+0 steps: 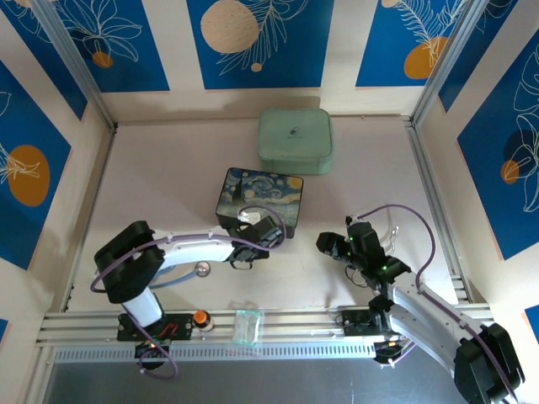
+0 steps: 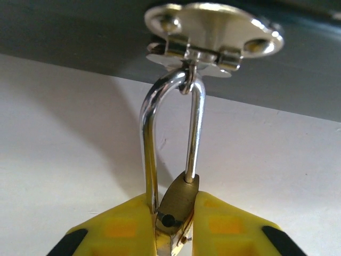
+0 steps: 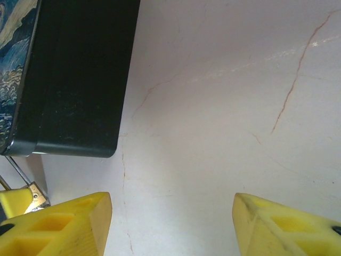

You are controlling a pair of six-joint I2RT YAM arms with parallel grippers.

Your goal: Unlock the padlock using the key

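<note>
Left wrist view has the best look: the left gripper (image 2: 176, 207) is clamped on the padlock (image 2: 180, 193), with yellow fingers (image 2: 120, 226) pressing the brass body from both sides. Its shackle (image 2: 151, 128) is threaded through a small ring under the hasp plate (image 2: 213, 24) on the painted tin box (image 1: 261, 198), so the lock sits right at the box's near side. The right gripper (image 3: 171, 200) hovers just beside that box over bare table (image 3: 224, 106), jaws wide apart with nothing in them. Top view also shows a mint green case (image 1: 295, 140) behind the box. A stethoscope's round silver chest piece, an orange button (image 1: 200, 317) and a clear plastic piece (image 1: 247, 326) sit near the left arm's base.
</note>
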